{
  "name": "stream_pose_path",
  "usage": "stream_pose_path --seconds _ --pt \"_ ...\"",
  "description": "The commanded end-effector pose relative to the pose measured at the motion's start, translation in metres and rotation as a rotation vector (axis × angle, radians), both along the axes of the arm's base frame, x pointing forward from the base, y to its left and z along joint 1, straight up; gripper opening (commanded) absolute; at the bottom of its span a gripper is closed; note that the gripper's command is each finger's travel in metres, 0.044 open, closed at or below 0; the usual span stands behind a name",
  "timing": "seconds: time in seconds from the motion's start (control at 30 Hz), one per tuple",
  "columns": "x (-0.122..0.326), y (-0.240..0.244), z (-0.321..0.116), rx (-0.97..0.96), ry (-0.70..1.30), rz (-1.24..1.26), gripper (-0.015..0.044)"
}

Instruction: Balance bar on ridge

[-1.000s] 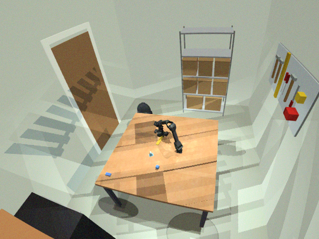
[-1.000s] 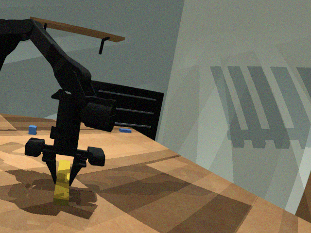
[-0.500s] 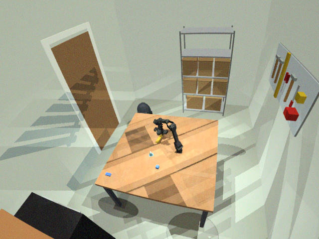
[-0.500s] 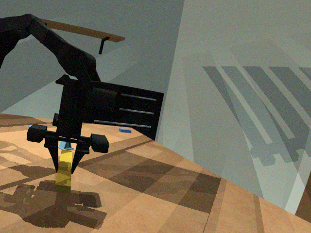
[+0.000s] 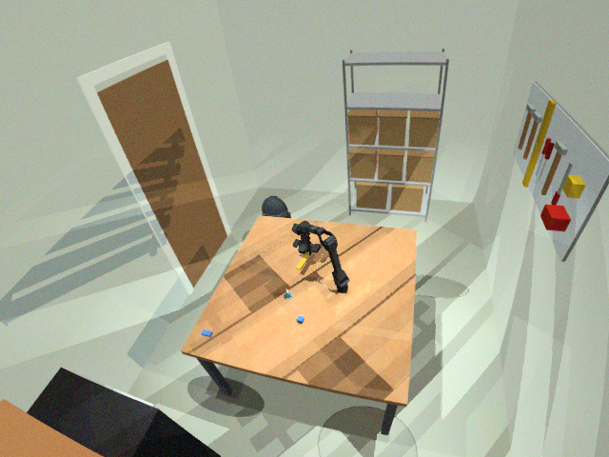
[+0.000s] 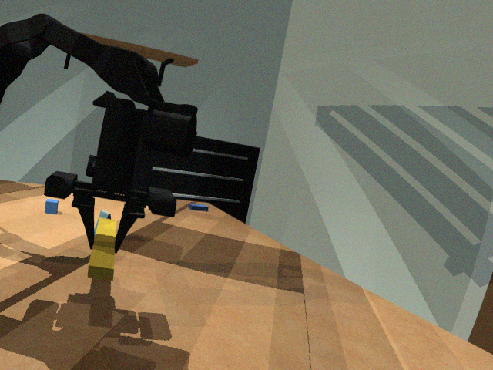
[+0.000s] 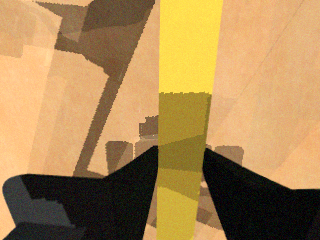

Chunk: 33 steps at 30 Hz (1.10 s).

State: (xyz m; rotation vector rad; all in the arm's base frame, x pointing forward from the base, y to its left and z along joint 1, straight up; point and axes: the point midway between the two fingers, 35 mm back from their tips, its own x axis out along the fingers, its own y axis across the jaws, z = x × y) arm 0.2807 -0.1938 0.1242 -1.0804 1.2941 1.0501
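The yellow bar [image 5: 301,264] [image 6: 102,258] [image 7: 187,50] is held between the fingers of my gripper [image 5: 306,253] [image 6: 104,250] [image 7: 179,151], which is shut on it. The bar hangs above the table, and its shadow falls below it in the exterior view. In the wrist view it runs lengthwise between the fingertips and out past the top edge. The ridge, a small pale teal wedge [image 5: 287,294] [image 6: 104,212], stands on the table apart from the bar. In the exterior view it is partly hidden behind the bar.
A small blue block [image 5: 300,319] [image 6: 51,206] stands on the wooden table [image 5: 388,255] [image 6: 230,318], beyond the ridge from my gripper. A flat blue piece [image 5: 206,332] [image 6: 198,206] lies near a table corner. Shadows cross the table top.
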Motion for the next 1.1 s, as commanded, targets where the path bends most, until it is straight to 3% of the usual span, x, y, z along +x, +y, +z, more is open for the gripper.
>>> stream_pose_path --seconds 0.0,0.37,1.07 --pt "0.001 0.000 0.014 -0.006 -0.015 0.002 0.0000" --pt "-0.001 0.005 0.033 -0.005 -0.015 -0.004 0.0000" --pt "0.036 0.078 0.034 0.007 -0.022 -0.233 0.0000"
